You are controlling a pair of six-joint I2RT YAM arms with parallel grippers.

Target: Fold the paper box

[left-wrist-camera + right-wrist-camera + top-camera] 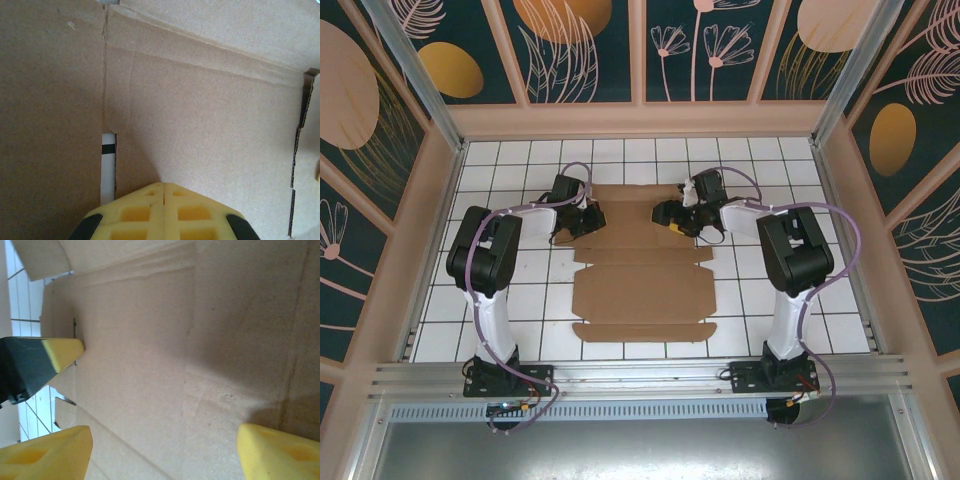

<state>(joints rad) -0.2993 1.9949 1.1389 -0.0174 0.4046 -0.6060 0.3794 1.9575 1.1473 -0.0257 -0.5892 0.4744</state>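
One paper box [642, 290], a flat brown die-cut sheet, lies unfolded on the white tiled surface [510, 300]. Its far panel sits beneath both end effectors, and the rest stretches back from them toward the arm bases. The left end effector [588, 222] is over the sheet's far left corner, its yellow fingers [145, 212] pressed together with nothing between them and cardboard just ahead. The right end effector [670, 216] is over the far right corner, facing the left one. It stands wide open, gripping nothing, with the sheet spread below its fingers [272, 452].
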